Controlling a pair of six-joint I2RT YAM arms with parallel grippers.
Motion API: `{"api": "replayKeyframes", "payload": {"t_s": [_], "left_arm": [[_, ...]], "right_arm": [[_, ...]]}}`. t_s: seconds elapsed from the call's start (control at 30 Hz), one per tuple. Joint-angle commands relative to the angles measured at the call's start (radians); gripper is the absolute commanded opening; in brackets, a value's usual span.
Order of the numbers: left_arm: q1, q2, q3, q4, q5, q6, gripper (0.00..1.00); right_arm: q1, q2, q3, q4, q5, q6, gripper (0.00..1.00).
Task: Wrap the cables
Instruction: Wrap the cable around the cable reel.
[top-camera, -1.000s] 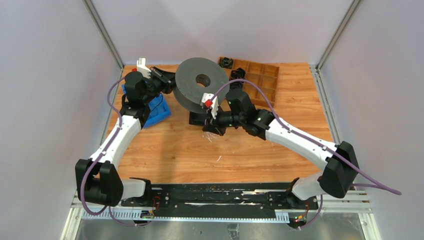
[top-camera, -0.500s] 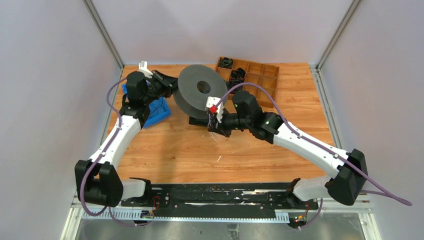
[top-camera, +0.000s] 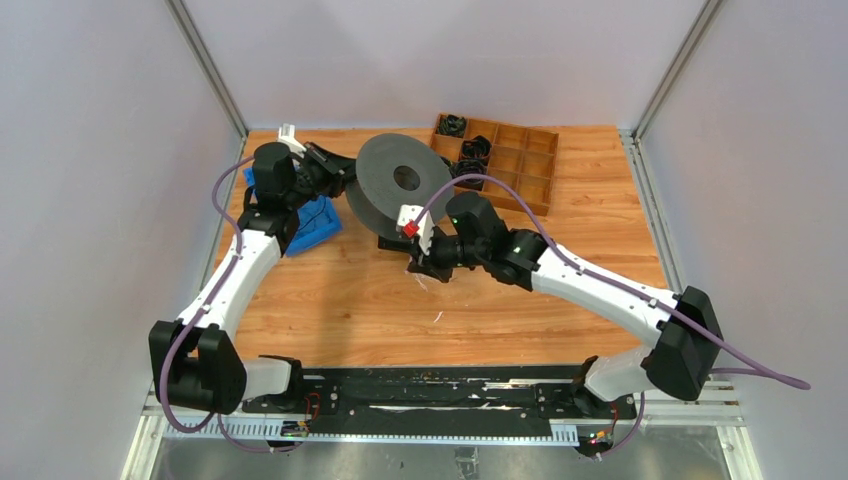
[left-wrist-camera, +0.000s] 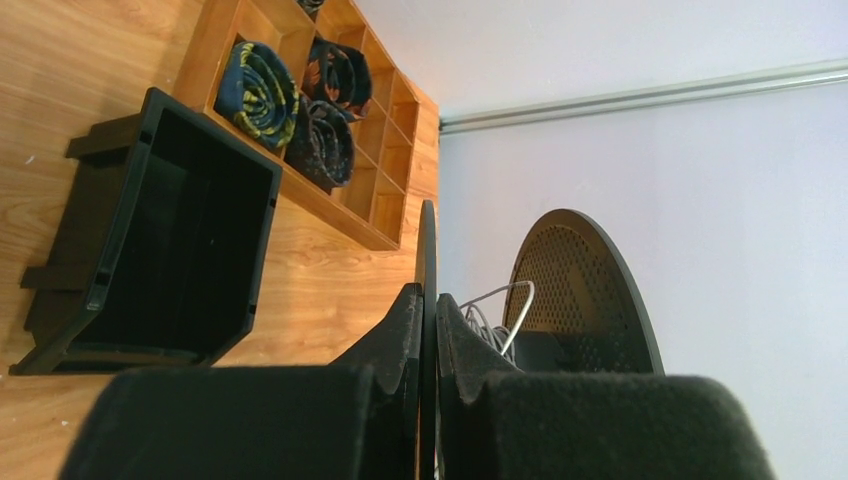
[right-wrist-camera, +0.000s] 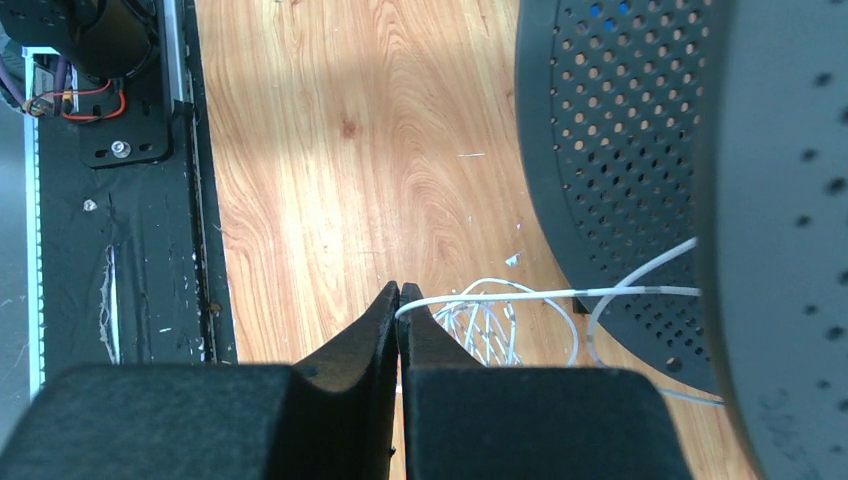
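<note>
The cable is a thin white wire. Its loose tangle (right-wrist-camera: 490, 325) hangs from my right gripper beside the dark grey perforated spool (top-camera: 395, 185), and one strand runs taut to the spool. My right gripper (right-wrist-camera: 399, 295) is shut on that strand, well above the table in front of the spool (top-camera: 430, 262). My left gripper (left-wrist-camera: 427, 305) is shut on the thin edge of the spool's near flange (left-wrist-camera: 427, 240), at the spool's left side (top-camera: 335, 172). A few white turns (left-wrist-camera: 500, 310) show on the hub between the flanges.
A black bin (left-wrist-camera: 170, 240) sits under the spool. A wooden compartment tray (top-camera: 520, 150) at the back right holds black and green coiled bundles (top-camera: 453, 124). A blue bin (top-camera: 315, 222) lies under my left arm. A black plate (top-camera: 430, 395) runs along the near edge.
My right arm swung a little to the right and then back left and nearer, keeping hold of the white strand. My left gripper stayed on the spool's flange.
</note>
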Motion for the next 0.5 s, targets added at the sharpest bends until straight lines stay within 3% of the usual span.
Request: {"api": "replayKeyframes", "payload": {"t_s": [0.0, 0.2, 0.47], "left_arm": [[0.024, -0.027, 0.045, 0.064, 0.017, -0.061, 0.00], [0.053, -0.039, 0.045, 0.079, 0.032, -0.078, 0.00], [0.055, -0.047, 0.047, 0.093, 0.054, -0.093, 0.00]], "right_arm": [[0.034, 0.017, -0.018, 0.007, 0.047, -0.002, 0.01], [0.025, -0.032, -0.099, 0.018, 0.173, -0.088, 0.01], [-0.043, -0.115, -0.170, 0.022, 0.155, -0.144, 0.01]]}}
